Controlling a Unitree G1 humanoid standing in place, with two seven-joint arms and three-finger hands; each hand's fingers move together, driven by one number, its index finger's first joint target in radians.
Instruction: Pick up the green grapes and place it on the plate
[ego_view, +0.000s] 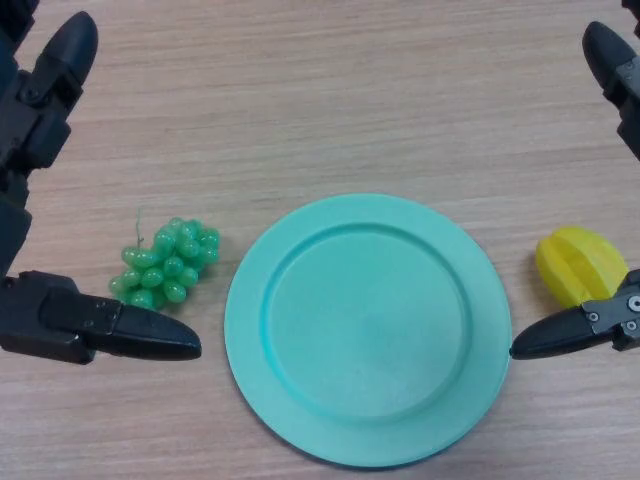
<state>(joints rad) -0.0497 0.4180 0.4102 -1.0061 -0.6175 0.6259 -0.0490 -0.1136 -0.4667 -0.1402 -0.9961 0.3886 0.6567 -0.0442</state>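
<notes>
A bunch of green grapes (166, 264) lies on the wooden table, just left of a round teal plate (367, 327) that holds nothing. My left hand (45, 115) is open at the left edge, with straight fingers above the grapes and the thumb (130, 332) just below them; it does not touch them. My right hand (615, 60) is open at the right edge, its thumb (575, 330) ending next to the plate's right rim.
A yellow star-shaped fruit (580, 265) lies on the table right of the plate, between my right hand's fingers and thumb. The table is light wood all around.
</notes>
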